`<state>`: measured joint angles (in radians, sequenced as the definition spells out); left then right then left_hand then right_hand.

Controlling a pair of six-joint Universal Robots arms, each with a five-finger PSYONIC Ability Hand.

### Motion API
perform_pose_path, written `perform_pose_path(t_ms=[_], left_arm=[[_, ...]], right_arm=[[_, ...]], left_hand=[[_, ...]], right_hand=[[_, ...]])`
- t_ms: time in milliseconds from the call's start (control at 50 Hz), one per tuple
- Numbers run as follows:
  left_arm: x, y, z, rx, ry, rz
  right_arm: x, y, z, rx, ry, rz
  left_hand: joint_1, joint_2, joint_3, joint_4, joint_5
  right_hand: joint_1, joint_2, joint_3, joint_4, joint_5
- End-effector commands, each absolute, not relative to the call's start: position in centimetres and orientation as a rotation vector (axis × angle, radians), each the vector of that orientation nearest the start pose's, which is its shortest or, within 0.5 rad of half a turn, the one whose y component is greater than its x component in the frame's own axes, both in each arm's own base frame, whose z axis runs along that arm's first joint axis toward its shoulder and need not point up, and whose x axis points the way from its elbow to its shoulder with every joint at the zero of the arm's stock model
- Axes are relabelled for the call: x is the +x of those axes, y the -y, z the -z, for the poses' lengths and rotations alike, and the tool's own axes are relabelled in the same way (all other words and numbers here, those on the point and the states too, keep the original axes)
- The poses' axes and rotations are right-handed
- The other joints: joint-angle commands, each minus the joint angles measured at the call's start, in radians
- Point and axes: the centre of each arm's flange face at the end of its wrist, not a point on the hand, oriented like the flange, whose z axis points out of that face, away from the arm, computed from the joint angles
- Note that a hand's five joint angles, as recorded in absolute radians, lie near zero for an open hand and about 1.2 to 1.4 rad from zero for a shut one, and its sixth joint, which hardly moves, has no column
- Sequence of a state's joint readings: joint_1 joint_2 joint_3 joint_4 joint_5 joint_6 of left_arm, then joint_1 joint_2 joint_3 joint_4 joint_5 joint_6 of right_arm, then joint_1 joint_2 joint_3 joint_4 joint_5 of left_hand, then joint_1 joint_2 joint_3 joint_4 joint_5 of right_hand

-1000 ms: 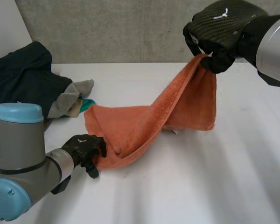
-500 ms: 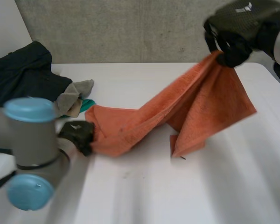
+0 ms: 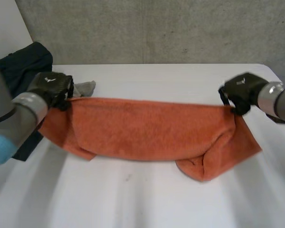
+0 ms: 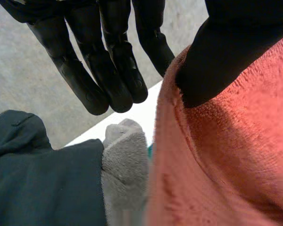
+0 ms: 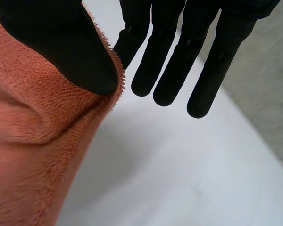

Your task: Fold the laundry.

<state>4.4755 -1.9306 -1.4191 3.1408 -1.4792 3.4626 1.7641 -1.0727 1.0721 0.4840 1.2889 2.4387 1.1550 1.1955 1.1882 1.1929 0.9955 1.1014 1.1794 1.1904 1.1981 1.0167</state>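
An orange towel [image 3: 147,128] hangs stretched in a long band between my two hands, its lower edge sagging onto the white table [image 3: 147,199]. My left hand [image 3: 52,88] holds the towel's left end; in the left wrist view its thumb [image 4: 226,52] clamps the towel [image 4: 226,155] while the fingers [image 4: 108,61] stick out straight beside it. My right hand [image 3: 240,90] holds the right end. The right wrist view has the thumb [image 5: 61,42] pressed on the towel's edge [image 5: 33,141], with the fingers [image 5: 179,61] straight past it. A folded lump of towel lies under the right end.
A dark garment [image 3: 19,66] is piled at the table's far left, with a grey cloth [image 3: 85,87] beside it, just behind my left hand. The left wrist view has the same dark garment [image 4: 37,179] and grey cloth [image 4: 125,160] below the fingertips. A concrete wall stands behind.
My left hand closed on the towel's end and lifted it up and back to the left. My right hand came down and out to the right. The towel went from draped to stretched.
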Motion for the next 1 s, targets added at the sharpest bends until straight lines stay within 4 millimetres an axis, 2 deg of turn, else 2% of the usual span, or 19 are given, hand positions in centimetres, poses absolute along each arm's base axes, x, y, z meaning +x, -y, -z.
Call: perform_pose_path(t_ms=[20, 40, 60, 140, 180, 260, 360, 380, 440, 460, 500, 520, 580, 600, 620, 720, 800, 860, 1000], left_arm=[[-25.4, 38.0, -33.3, 0.682, -1.831, 2.412], [-25.5, 38.3, -35.1, 0.654, -1.751, 2.493], [-25.7, 38.4, -38.4, 0.590, -1.586, 2.647], [-25.2, 37.4, -45.0, 0.387, -1.240, 2.941], [-24.8, 37.2, -45.9, 0.325, -1.196, 2.988], [-24.0, 37.0, -45.4, 0.280, -1.261, 2.978], [-22.9, 36.7, -41.8, 0.297, -1.470, 2.867], [-22.6, 36.4, -40.0, 0.315, -1.552, 2.823], [-22.4, 35.7, -37.1, 0.361, -1.671, 2.760], [-22.3, 35.3, -35.0, 0.403, -1.750, 2.720], [-22.2, 34.8, -32.7, 0.446, -1.832, 2.678], [-22.2, 34.2, -30.0, 0.492, -1.924, 2.624], [-22.2, 33.4, -26.5, 0.553, -2.029, 2.551], [-22.2, 32.8, -24.2, 0.587, -2.098, 2.504], [-22.3, 32.6, -23.0, 0.600, -2.131, 2.477], [-22.4, 32.3, -16.3, 0.711, -2.258, 2.294], [-22.1, 32.3, -13.8, 0.751, -2.311, 2.154], [-21.9, 32.1, -13.9, 0.762, -2.324, 2.109], [-21.5, 31.7, -15.4, 0.737, -2.332, 2.103]], right_arm=[[25.2, 38.8, -33.0, -1.112, -1.938, 2.394], [25.3, 39.1, -34.4, -1.063, -1.878, 2.476], [25.4, 39.3, -37.4, -0.976, -1.738, 2.636], [25.1, 38.9, -43.1, -0.790, -1.426, 2.911], [25.0, 38.5, -44.5, -0.754, -1.344, 2.963], [24.9, 37.6, -44.6, -0.795, -1.353, 2.931], [24.2, 37.0, -42.1, -0.888, -1.510, 2.798], [23.8, 36.9, -40.8, -0.912, -1.584, 2.745], [23.2, 36.6, -38.5, -0.951, -1.703, 2.649], [22.8, 36.3, -36.7, -0.981, -1.778, 2.568], [22.5, 36.0, -34.5, -1.012, -1.859, 2.468], [22.4, 35.6, -32.2, -1.045, -1.919, 2.362], [22.5, 35.0, -28.3, -1.092, -1.998, 2.193], [22.5, 34.7, -25.7, -1.116, -2.046, 2.086], [22.5, 34.6, -24.5, -1.127, -2.066, 2.036], [22.4, 34.9, -17.4, -1.137, -2.200, 1.802], [22.2, 35.5, -15.4, -1.120, -2.257, 1.742], [21.9, 35.9, -14.8, -1.096, -2.295, 1.723], [20.5, 36.3, -15.0, -0.982, -2.396, 1.658]], left_hand=[[0.241, 0.201, 0.208, 0.203, 0.226], [0.241, 0.201, 0.208, 0.203, 0.226], [0.241, 0.201, 0.208, 0.203, 0.226], [0.241, 0.201, 0.208, 0.203, 0.226], [0.241, 0.201, 0.208, 0.203, 0.226], [0.241, 0.201, 0.208, 0.203, 0.226], [0.241, 0.201, 0.208, 0.203, 0.226], [0.241, 0.201, 0.208, 0.203, 0.226], [0.241, 0.201, 0.208, 0.203, 0.226], [0.241, 0.201, 0.208, 0.203, 0.226], [0.241, 0.201, 0.208, 0.203, 0.226], [0.241, 0.201, 0.208, 0.203, 0.226], [0.241, 0.201, 0.208, 0.203, 0.226], [0.241, 0.201, 0.208, 0.203, 0.226], [0.241, 0.201, 0.208, 0.203, 0.226], [0.241, 0.201, 0.208, 0.203, 0.226], [0.241, 0.201, 0.208, 0.203, 0.226], [0.241, 0.201, 0.208, 0.203, 0.226], [0.241, 0.201, 0.208, 0.203, 0.226]], right_hand=[[0.295, 0.217, 0.206, 0.198, 0.205], [0.295, 0.217, 0.206, 0.198, 0.205], [0.295, 0.217, 0.206, 0.198, 0.205], [0.295, 0.217, 0.206, 0.198, 0.205], [0.295, 0.217, 0.206, 0.198, 0.205], [0.295, 0.217, 0.206, 0.198, 0.205], [0.295, 0.217, 0.206, 0.198, 0.205], [0.295, 0.217, 0.206, 0.198, 0.205], [0.295, 0.217, 0.206, 0.198, 0.205], [0.295, 0.217, 0.206, 0.198, 0.205], [0.295, 0.217, 0.206, 0.198, 0.205], [0.295, 0.217, 0.206, 0.198, 0.205], [0.295, 0.217, 0.206, 0.198, 0.205], [0.295, 0.217, 0.206, 0.198, 0.205], [0.295, 0.217, 0.206, 0.198, 0.205], [0.295, 0.217, 0.206, 0.198, 0.205], [0.295, 0.217, 0.206, 0.198, 0.205], [0.295, 0.217, 0.206, 0.198, 0.205], [0.028, -0.050, -0.061, -0.069, -0.062]])
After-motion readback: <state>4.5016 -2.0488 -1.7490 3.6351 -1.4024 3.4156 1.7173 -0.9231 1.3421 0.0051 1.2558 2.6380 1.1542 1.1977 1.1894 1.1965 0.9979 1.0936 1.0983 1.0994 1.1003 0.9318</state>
